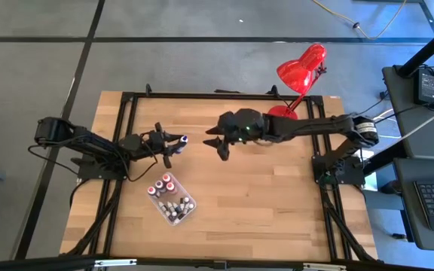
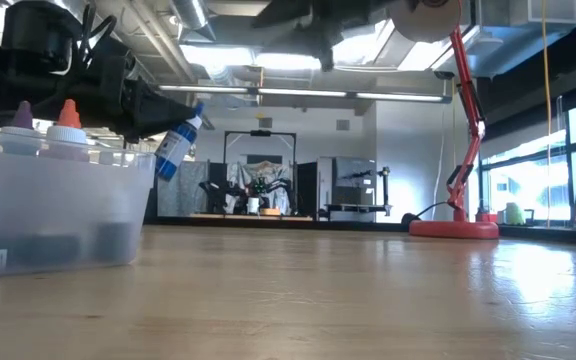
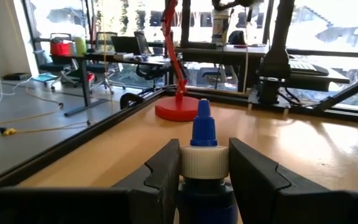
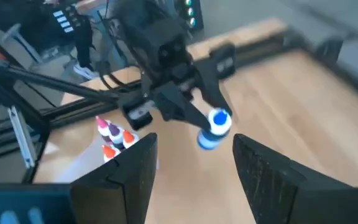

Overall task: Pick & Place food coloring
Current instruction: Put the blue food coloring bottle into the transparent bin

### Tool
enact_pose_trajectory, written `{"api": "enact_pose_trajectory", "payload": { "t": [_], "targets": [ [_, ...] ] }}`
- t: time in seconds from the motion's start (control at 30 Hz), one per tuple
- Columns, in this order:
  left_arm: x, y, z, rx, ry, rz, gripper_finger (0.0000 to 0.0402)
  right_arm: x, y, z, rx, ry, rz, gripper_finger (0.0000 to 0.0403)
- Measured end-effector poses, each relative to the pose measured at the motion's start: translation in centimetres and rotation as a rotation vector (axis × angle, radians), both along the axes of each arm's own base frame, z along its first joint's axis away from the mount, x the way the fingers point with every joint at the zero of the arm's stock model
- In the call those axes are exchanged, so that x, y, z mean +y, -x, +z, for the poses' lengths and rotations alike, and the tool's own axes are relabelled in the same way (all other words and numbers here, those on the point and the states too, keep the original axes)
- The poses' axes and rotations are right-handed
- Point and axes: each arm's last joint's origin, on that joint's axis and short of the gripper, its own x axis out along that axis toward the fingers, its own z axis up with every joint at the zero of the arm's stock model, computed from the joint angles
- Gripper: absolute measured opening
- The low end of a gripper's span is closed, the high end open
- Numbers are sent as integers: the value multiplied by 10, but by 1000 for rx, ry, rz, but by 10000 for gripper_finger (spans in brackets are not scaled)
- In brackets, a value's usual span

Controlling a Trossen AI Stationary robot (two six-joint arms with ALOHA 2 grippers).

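Blue-capped food coloring bottle (image 3: 202, 163) between the left gripper's (image 3: 204, 171) jaws (red lamp base (image 3: 176, 109) beyond)

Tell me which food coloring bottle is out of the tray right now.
The blue-capped bottle, clamped in the left gripper above the table; the others stand in the clear tray.

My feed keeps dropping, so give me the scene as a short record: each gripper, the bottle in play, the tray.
left gripper: shut on the blue-capped food coloring bottle, held above the table
right gripper: open, empty, facing the left gripper at mid-table
clear tray: near the table's front left, holding the other bottles upright
red desk lamp: back right
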Motion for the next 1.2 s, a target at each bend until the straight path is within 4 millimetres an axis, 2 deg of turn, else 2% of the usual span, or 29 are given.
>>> {"api": "enact_pose_trajectory", "payload": {
  "t": [0.2, 0.3, 0.37, 0.5, 0.77, 0.93, 1.2],
  "targets": [
    [0, -3, 3, 9, -53, -8, 118, -17, -14, -20, 28, -170, -34, 213],
    [0, -6, 5, 39, -127, -5, 116, -26, -24, -24, 29, -333, -109, 213],
    [0, -8, 6, 68, -170, -4, 116, -30, -31, -22, 17, -378, -130, 213],
    [2, -16, 8, 137, -201, 14, 120, -34, -46, -19, 26, -404, -157, 213],
    [4, -31, 16, 219, -234, 45, 118, -39, -66, -38, 267, -410, -264, 213],
    [5, -32, 17, 232, -256, 49, 121, -40, -74, -38, 238, -432, -278, 213],
    [5, -32, 19, 199, -235, 72, 120, -41, -74, -40, 234, -413, -304, 213]
  ]
}}
